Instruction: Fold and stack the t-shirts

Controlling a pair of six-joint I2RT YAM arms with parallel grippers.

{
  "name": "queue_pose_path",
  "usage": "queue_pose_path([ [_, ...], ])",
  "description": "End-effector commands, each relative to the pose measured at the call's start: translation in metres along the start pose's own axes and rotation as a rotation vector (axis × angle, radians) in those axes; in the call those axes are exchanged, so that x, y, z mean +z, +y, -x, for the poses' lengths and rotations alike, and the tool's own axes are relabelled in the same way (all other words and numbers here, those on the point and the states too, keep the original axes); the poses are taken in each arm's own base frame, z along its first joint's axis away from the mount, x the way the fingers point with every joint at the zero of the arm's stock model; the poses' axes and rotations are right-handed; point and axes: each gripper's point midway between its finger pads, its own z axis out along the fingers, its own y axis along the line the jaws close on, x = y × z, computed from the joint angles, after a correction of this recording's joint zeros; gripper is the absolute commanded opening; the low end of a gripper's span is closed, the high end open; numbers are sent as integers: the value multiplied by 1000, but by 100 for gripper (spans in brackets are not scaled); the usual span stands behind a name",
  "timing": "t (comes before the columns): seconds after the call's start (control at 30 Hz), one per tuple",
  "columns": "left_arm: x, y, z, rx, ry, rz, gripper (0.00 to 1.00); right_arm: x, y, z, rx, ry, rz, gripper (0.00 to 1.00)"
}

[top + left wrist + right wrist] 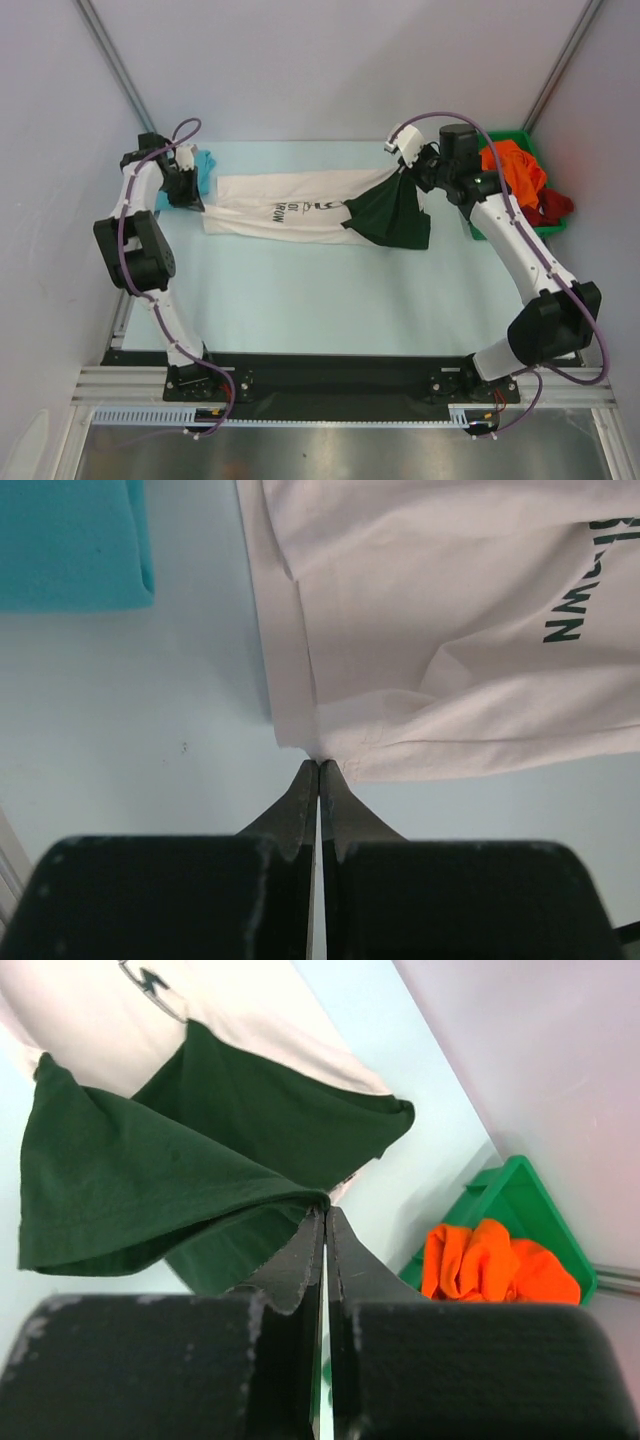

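Top view: the cream cloth t-shirt with dark green sleeves [290, 210] lies stretched left to right across the far part of the pale blue table [300, 300]. Your left tool [190, 188] is at its left end and your right tool [405, 172] at its right end, where a green sleeve hangs bunched below the grip. The span looks taut, so pulling the arms further apart would likely tug the cloth out of one grip. A folded teal cloth t-shirt [205, 160] sits just beside the left tool. A sideways sweep there could drag it or knock it out of shape. At the far right, the green plastic bin [512, 133] holds an orange cloth t-shirt [510, 165] and a dark red cloth t-shirt [555, 207], near your right arm. A wide swing could catch the bin.

Left wrist view: the left tool [318, 765] is together, clamped on the corner of the cream hem with only its very tips. That is little cloth to hold, so a quick lift or a jerk could let it slip. The teal shirt [70, 540] lies to the far left, apart from the cream one.

Right wrist view: the right tool [325, 1210] is together too, pinching an edge of the dark green cloth at its tips. The sleeve sags in loose folds beneath. If you lay it down like this, it may tuck under and give you a lumpy, crooked fold.
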Motion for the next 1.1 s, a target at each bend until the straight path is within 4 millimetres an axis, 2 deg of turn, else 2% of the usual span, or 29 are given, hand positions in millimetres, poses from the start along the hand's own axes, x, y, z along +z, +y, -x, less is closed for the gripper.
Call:
queue_pose_path([
  [0.0,-1,4,21,44,-24,33,0,5,-34,26,1,-87,-73,0],
  [0.03,1,3,24,54,-25,37,0,5,-43,26,8,-90,-89,0],
  [0.17,16,3,33,98,-8,71,0,25,-54,10,24,-58,-90,0],
  [0.27,27,-3,36,130,5,81,0,31,-65,9,37,-60,-97,0],
  [0.33,31,-4,37,146,15,104,0,43,-67,3,38,-44,-87,0],
  [0.5,36,7,41,148,15,154,0,61,-82,-1,42,-40,-88,0],
  [0.53,35,10,42,149,14,167,0,70,-81,-7,48,-27,-79,0],
  [0.6,36,12,49,159,5,179,0,73,-88,-3,46,-38,-87,0],
  [0.67,34,16,58,173,-10,195,0,83,-89,-9,55,-28,-80,0],
  [0.93,45,5,72,214,-24,191,0,110,-105,-8,64,-35,-85,0],
  [0.97,45,3,75,216,-31,193,0,117,-103,-13,70,-24,-76,0],
  [1.03,50,2,75,216,-27,194,0,121,-109,-10,70,-30,-84,0],
  [1.07,51,1,77,218,-32,198,1,129,-107,-17,76,-17,-77,0],
])
